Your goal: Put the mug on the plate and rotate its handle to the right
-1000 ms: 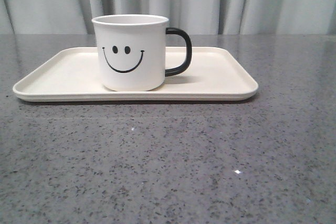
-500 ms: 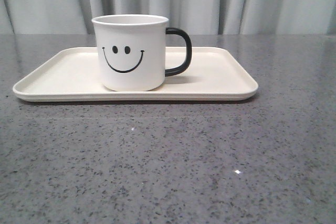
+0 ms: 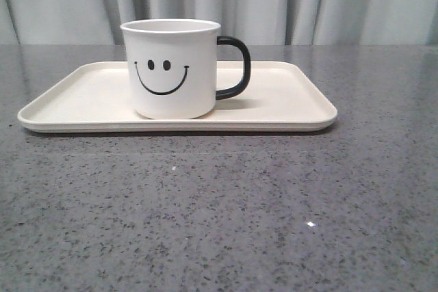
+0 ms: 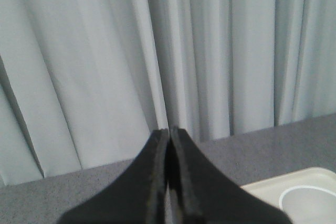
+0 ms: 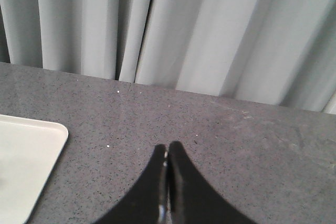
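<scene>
Across the whole lower part of the front view we see the grey speckled table [image 3: 219, 210], and behind it, filling the top of the frame, a pale pleated curtain [image 3: 308, 1]. On the table, in the middle band of the frame and spanning most of its width, lies the plate [image 3: 287, 100], flat, with its low rim all round. The mug [image 3: 171, 68] stands upright on the plate, a little left of the frame's centre, its smiley face turned toward the camera. The handle [image 3: 238, 66] sticks out toward the right of the frame.

Neither arm shows in the front view. In the left wrist view we find the left gripper [image 4: 168, 171] with its two black fingers pressed together, nothing between them; a corner of the plate and part of the mug's rim sit at the lower right of that frame. In the right wrist view the right gripper [image 5: 167, 182] is likewise closed and empty, above bare table, with a corner of the plate at the lower left.
</scene>
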Robot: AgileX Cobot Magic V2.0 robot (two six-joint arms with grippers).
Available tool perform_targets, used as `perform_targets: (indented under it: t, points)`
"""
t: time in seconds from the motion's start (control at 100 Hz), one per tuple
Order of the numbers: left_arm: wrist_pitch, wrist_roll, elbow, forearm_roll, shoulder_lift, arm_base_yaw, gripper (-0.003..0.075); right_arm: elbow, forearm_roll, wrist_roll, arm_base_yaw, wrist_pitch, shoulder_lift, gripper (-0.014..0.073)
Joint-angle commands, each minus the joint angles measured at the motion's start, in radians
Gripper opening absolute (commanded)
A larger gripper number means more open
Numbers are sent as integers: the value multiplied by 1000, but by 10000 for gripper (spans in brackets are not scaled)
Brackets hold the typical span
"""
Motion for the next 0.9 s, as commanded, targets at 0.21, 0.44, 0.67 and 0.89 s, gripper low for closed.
perform_targets:
  t: [0.21,0.44,0.67,0.89]
  points:
    - [-423,-4,450,-53,-283,72,-20,-21,9,2,-6,-68,6,-111]
    - [-452,-6,661,-68,-475,170,-20,-21,9,2,-6,-68,6,-111]
    - [-476,-6,737,-76,-497,245,-20,-21,9,2,-6,-68,9,-111]
    - [-528,-6,824,-80,-501,256,-20,-21,9,2,-6,-68,9,-111]
